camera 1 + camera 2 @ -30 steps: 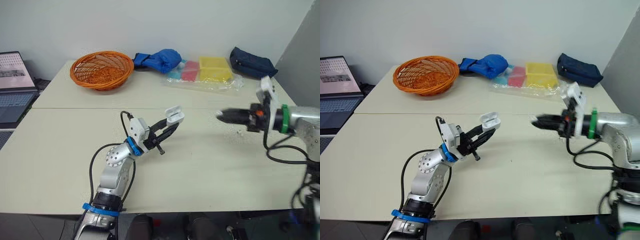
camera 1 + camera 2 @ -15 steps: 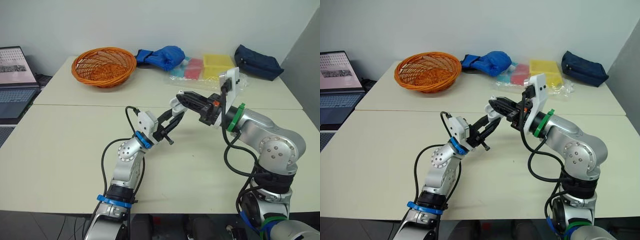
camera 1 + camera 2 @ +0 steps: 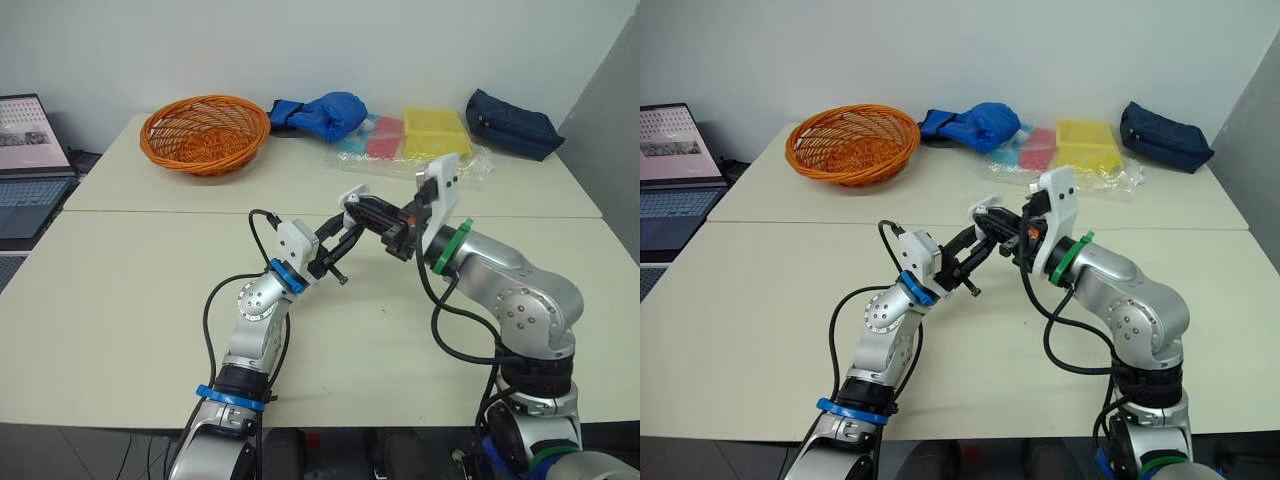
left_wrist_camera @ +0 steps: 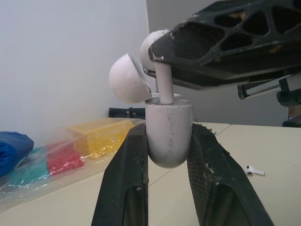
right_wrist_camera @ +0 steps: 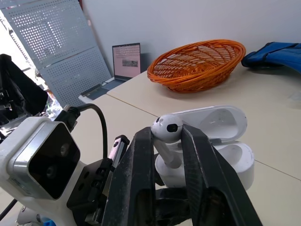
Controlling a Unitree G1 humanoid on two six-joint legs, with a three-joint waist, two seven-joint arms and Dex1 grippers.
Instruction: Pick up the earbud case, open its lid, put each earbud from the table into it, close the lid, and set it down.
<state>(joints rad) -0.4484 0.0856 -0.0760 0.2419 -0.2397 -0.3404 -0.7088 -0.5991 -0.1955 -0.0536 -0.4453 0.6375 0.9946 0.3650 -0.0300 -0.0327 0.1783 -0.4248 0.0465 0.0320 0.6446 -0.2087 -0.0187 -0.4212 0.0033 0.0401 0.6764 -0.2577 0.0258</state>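
My left gripper (image 3: 338,238) is shut on the body of the white earbud case (image 4: 168,136), holding it upright above the table's middle. The case's lid (image 4: 128,78) is tipped open. My right gripper (image 3: 366,213) comes in from the right and is shut on a white earbud (image 5: 166,128). That earbud's stem (image 4: 164,87) points down into the case's opening. A second earbud (image 4: 253,171) lies on the table beyond the case.
Along the back of the table are an orange basket (image 3: 205,133), a blue cloth (image 3: 320,113), a clear bag of coloured boxes (image 3: 420,140) and a dark pouch (image 3: 510,125). A laptop (image 3: 28,160) sits off to the left.
My right gripper has swung in from the right side to the case, bringing the earbud to its opening. The left gripper and case have stayed roughly put; the head view shifted slightly.
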